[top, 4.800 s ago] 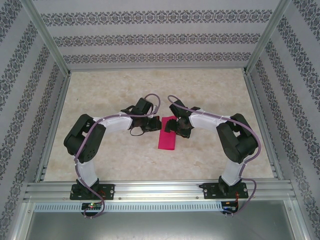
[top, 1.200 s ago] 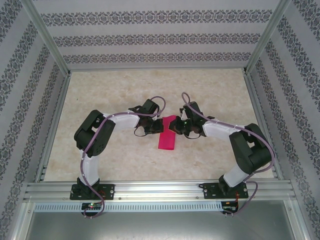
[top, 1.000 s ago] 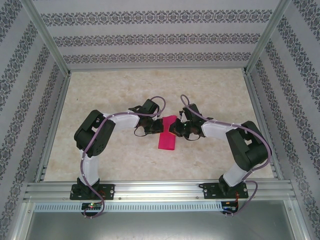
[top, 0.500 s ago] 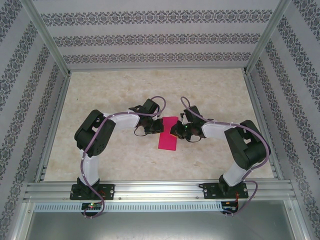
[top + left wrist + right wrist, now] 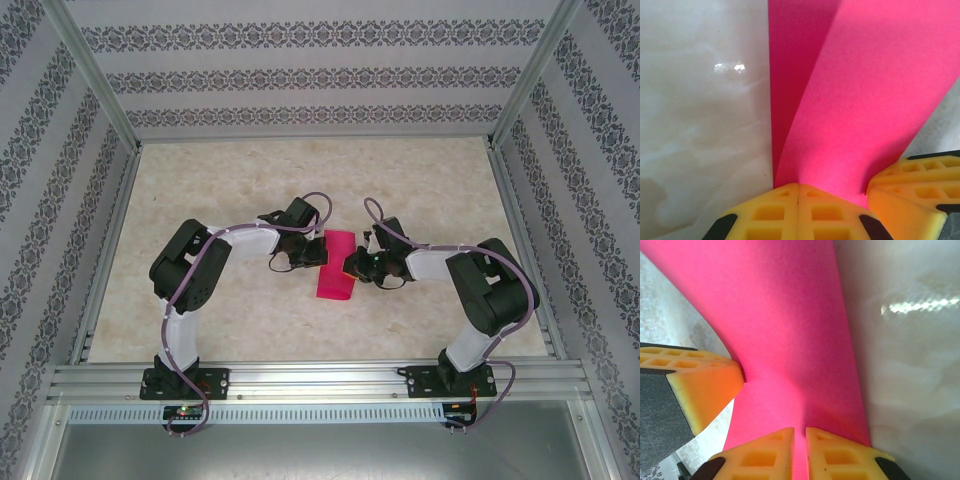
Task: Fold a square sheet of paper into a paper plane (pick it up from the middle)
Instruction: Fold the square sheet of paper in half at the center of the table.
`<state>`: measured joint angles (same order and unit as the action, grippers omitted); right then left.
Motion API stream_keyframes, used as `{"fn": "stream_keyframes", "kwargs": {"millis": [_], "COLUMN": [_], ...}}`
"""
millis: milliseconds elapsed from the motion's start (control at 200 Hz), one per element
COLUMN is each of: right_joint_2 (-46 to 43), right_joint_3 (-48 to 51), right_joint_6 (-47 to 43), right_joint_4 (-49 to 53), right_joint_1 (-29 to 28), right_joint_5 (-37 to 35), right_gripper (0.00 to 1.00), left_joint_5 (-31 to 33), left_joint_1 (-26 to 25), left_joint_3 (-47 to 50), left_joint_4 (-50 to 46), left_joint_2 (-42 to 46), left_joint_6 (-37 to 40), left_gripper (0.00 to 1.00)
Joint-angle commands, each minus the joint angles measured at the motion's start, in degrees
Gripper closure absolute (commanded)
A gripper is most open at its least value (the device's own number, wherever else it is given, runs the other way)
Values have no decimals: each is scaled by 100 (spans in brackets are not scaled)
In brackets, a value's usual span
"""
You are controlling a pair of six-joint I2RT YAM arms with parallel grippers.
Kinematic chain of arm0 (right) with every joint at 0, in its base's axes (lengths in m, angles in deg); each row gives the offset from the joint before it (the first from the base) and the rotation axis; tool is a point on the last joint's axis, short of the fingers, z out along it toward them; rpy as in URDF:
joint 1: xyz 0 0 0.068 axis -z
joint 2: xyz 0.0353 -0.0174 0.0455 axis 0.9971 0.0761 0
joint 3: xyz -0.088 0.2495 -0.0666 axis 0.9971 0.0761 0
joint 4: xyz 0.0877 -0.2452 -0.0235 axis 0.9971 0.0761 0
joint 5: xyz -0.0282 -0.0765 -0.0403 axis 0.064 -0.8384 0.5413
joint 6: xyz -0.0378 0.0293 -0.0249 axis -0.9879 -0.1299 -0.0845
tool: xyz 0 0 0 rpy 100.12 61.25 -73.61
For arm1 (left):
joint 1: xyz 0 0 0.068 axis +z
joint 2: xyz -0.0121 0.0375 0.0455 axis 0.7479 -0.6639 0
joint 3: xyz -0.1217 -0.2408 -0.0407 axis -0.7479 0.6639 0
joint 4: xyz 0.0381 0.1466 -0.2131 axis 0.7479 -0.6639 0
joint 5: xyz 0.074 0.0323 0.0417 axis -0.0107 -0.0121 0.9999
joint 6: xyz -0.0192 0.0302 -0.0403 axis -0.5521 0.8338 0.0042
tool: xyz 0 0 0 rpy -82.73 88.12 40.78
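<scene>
I have the thin magenta-pink sheet of paper (image 5: pixel 335 278) lying near the middle of the pale marbled tabletop (image 5: pixel 220 180). It is folded over into a long narrow strip that runs from far to near, with the far end leaning a little to the right. My left gripper (image 5: pixel 314 252) reaches in from the left at the strip's far half, and my right gripper (image 5: pixel 350 266) meets it from the right, just opposite and slightly nearer. In my left wrist view the two yellow fingertips are pressed flat together, with no gap between them. An upper flap of the sheet (image 5: pixel 865 100) curls up off the darker layer below and runs into their tips, so I take it as pinched there. In my right wrist view my yellow fingers (image 5: pixel 832 450) are nearly closed, with a sliver of pink showing in the slit between them, not yet clamped on the sheet's edge. The paper (image 5: pixel 780 315) bows upward from there, and bare tabletop lies to its right.
</scene>
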<state>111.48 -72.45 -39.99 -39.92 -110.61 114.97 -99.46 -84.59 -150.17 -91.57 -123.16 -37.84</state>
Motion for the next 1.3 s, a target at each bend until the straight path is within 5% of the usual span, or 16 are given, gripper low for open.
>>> {"fn": "stream_keyframes", "kwargs": {"millis": [0, 240, 684, 999, 1294], "right_joint_2": [-219, -815, -176, -944, -774], "right_joint_3": [90, 206, 690, 624, 884], "right_joint_6": [-74, -94, -130, 19, 102], "right_joint_4": [103, 268, -142, -44, -129], "right_joint_1": [29, 1, -61, -198, -412], "right_joint_5": [52, 176, 122, 288, 67], "right_gripper": [84, 84, 85, 85, 85], "left_joint_5": [172, 162, 162, 173, 169], "left_joint_1": [-117, -132, -154, -153, -152], "left_joint_3": [1, -38, -104, -103, -131], "left_joint_4": [-416, -425, -494, -490, -523], "left_joint_2": [-312, -347, -382, -378, -393], "left_joint_6": [172, 174, 221, 207, 243], "left_gripper": [100, 100, 100, 100, 100]}}
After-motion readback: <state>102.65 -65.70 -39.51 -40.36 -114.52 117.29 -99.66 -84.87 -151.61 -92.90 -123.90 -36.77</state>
